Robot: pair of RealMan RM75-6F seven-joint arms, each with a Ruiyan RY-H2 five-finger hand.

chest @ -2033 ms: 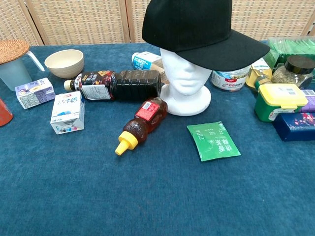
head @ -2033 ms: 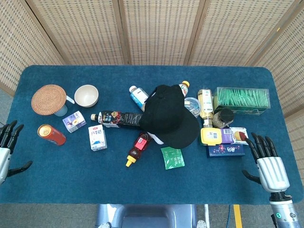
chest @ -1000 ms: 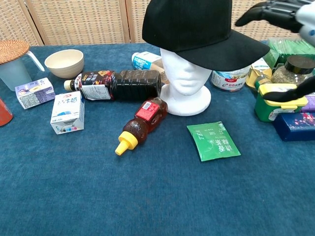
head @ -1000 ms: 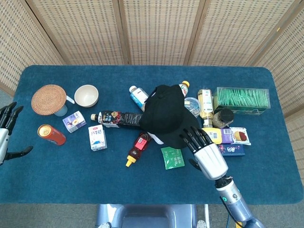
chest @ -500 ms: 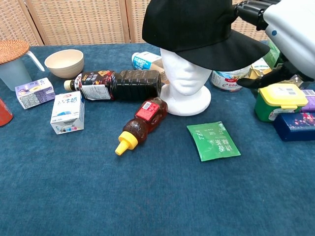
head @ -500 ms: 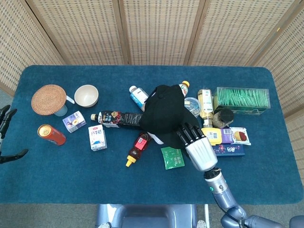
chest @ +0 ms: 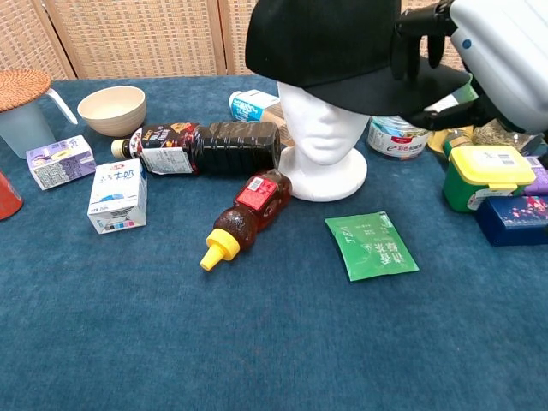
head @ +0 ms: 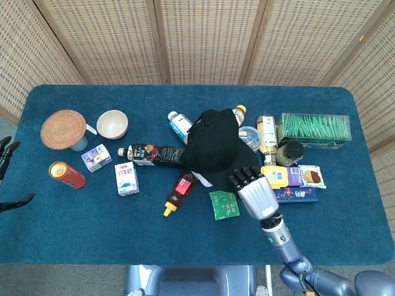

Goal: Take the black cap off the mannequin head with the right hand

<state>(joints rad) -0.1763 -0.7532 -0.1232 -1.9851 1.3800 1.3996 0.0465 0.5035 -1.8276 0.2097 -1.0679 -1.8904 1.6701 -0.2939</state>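
The black cap [head: 213, 145] sits on the white mannequin head [chest: 321, 128] in the middle of the table, brim pointing toward me and to the right. My right hand [head: 253, 191] is at the brim's front edge. In the chest view the right hand [chest: 501, 51] lays its fingers [chest: 411, 43] over the top of the black cap's [chest: 330, 38] brim with the thumb under it, pinching the brim. My left hand [head: 5, 154] shows only at the far left edge, fingers apart, holding nothing.
Around the mannequin base lie a dark tea bottle [head: 157, 153], a brown bottle with a yellow cap [head: 179, 191] and a green packet [head: 224, 205]. A yellow-lidded jar [chest: 479, 175], a can [chest: 396, 137] and boxes crowd the right; cartons, a bowl [head: 112, 123] and a mug stand left.
My right hand came from the table's right front edge to the cap and closed on the brim; the cap has shifted slightly. The left hand drew back toward the left edge.
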